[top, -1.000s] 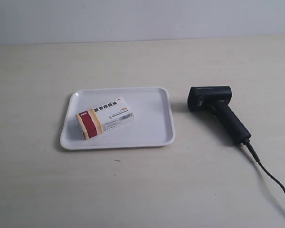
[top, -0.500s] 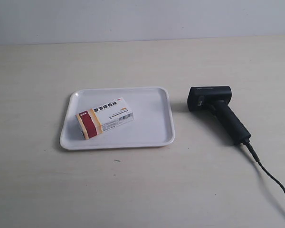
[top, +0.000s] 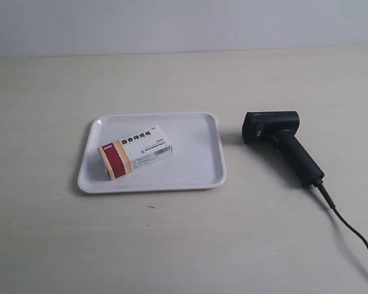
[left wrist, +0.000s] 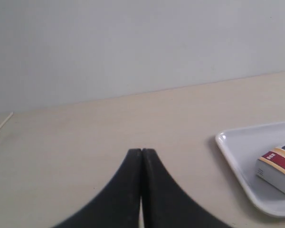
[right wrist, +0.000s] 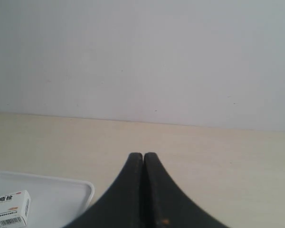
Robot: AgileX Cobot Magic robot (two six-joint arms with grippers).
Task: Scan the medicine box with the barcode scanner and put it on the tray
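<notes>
A: Lying flat on the tray (top: 196, 165), the medicine box (top: 135, 151) is seen left of center in the exterior view, its dark red end turned toward the lower left of the frame and a barcode showing on its long side.

B: And the scanner?

A: The scanner (top: 281, 145) is laid on the counter (top: 184, 245) just beside the tray's right edge, not touching it. Its boxy head points toward the tray, its handle slants to the lower right, and its cable (top: 349, 229) is trailed off toward the lower right corner.

B: How are the hands held?

A: The left hand (left wrist: 141, 153) is pressed together with nothing between its tips, above bare counter; the tray corner (left wrist: 237, 156) and one end of the box (left wrist: 278, 168) are caught at the lower right of its view. The right hand (right wrist: 143, 156) is likewise pressed together and empty, with the tray (right wrist: 61, 190) and box (right wrist: 9, 209) at the lower left of its view.
</notes>
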